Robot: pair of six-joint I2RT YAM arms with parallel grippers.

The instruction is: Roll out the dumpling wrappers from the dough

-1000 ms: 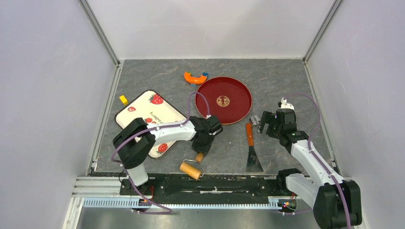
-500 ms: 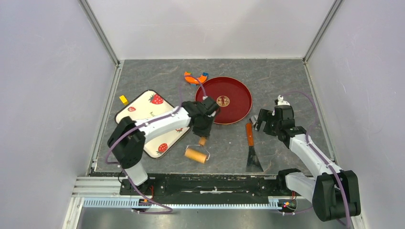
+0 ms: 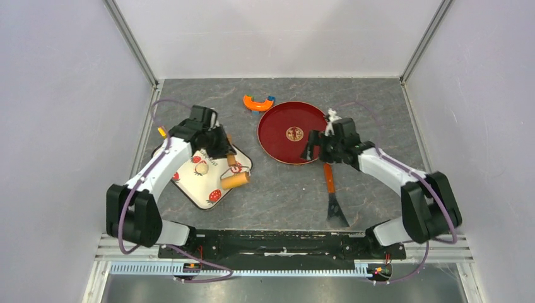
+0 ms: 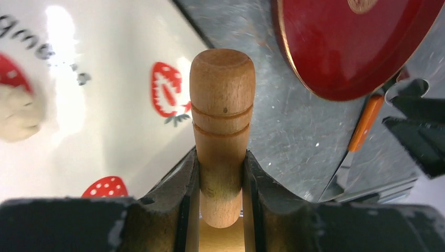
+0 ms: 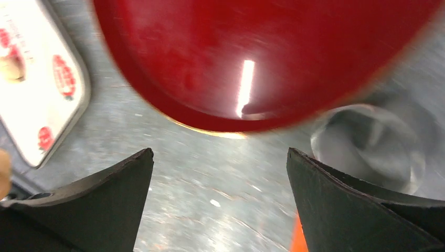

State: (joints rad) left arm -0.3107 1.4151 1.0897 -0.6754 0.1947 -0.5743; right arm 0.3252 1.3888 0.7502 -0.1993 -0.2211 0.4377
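Note:
The dough is a small pale lump on the white strawberry tray; it also shows at the left of the left wrist view. No flattened wrappers are in view. My left gripper is over the tray's right part, shut on the wooden roller's handle. The tan roller cylinder hangs at the tray's right edge, right of the dough. My right gripper is open and empty at the red plate's near right rim; its fingers frame bare table.
A scraper with an orange handle lies near the right gripper, blade toward the arms. A metal ring cutter sits by the plate's rim. An orange and blue toy lies behind the plate, a yellow block left of the tray.
My left gripper has carried the roller from the front of the table, left and back, over the tray. My right gripper has moved left and back to the red plate's rim.

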